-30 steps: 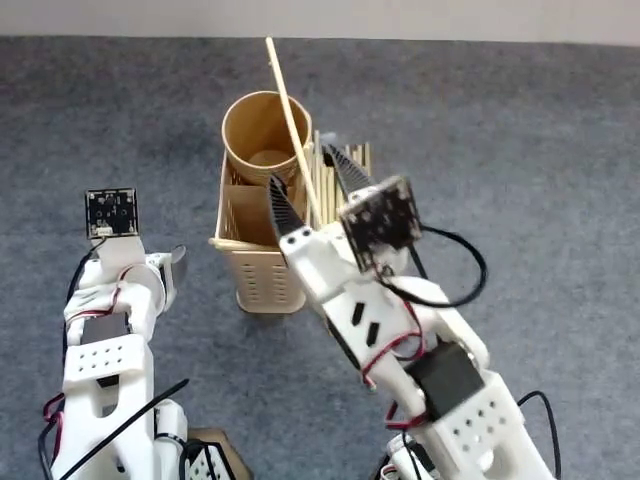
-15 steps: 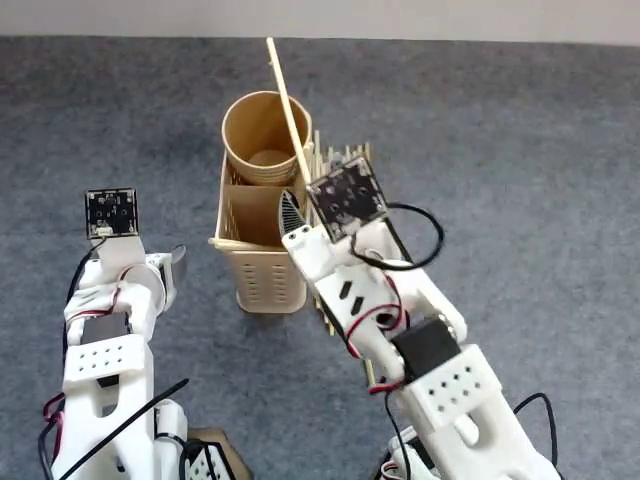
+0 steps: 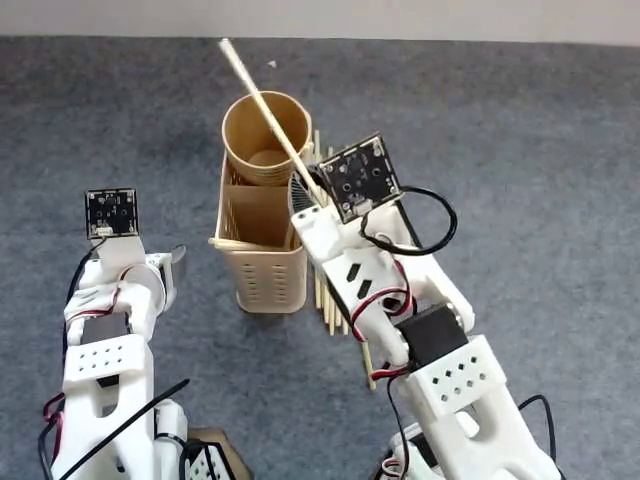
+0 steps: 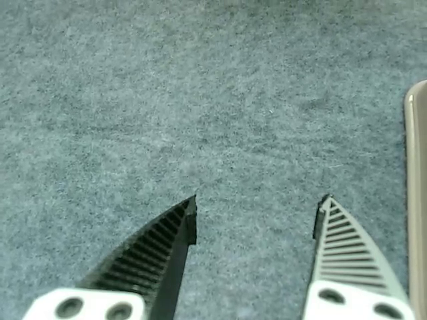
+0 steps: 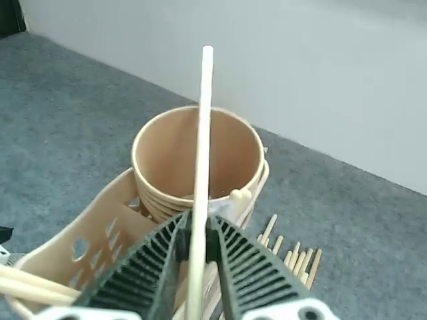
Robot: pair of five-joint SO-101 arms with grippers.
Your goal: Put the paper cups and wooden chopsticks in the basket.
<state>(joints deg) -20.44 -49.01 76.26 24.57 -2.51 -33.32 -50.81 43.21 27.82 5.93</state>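
A cream basket [image 3: 262,270] stands mid-table with stacked paper cups [image 3: 266,137] in its far end and chopsticks lying in its near end [image 5: 20,280]. My right gripper [image 3: 305,192] is over the basket's right rim, shut on one wooden chopstick [image 3: 268,110] that slants up across the cups; the stick [image 5: 199,173] rises between its jaws in front of the cups [image 5: 197,167]. More chopsticks [image 3: 330,300] lie on the carpet along the basket's right side, partly under the arm. My left gripper [image 4: 257,217] is open over bare carpet left of the basket [image 4: 415,200].
Grey carpet covers the table, with free room to the left and far right. A pale wall runs along the far edge [image 5: 320,80]. Loose chopstick ends [image 5: 293,257] lie on the carpet beside the basket.
The right gripper went from open to shut on the chopstick. The gripper turned a little, and the stick's top swung left over the cups. The left arm stayed still.
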